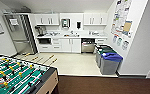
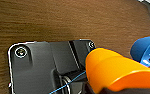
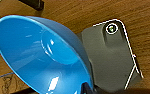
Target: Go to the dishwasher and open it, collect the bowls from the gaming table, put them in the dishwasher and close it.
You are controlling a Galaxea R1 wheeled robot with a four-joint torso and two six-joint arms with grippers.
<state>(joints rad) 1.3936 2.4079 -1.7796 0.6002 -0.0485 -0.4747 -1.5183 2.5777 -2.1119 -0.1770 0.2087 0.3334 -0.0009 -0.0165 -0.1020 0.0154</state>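
Note:
The dishwasher [image 1: 88, 46] sits under the counter at the far wall, with a steel front and a dark band at its top. I cannot tell whether its door is ajar. An orange bowl [image 2: 116, 70] hangs over the brown wood-look floor with my left gripper [image 2: 101, 88] shut on its rim. A blue bowl [image 3: 41, 52], hollow side toward the camera, is held the same way by my right gripper [image 3: 87, 88]. The blue bowl [image 2: 144, 50] also shows beside the orange one in the left wrist view. The gaming table is in view.
A green table-football table [image 1: 16, 77] stands close at the lower left. Bins [image 1: 108, 60] line the right wall before the counter. A steel fridge [image 1: 21, 33] stands at the left. Pale kitchen floor [image 1: 71, 63] lies between me and the white cabinets [image 1: 66, 45].

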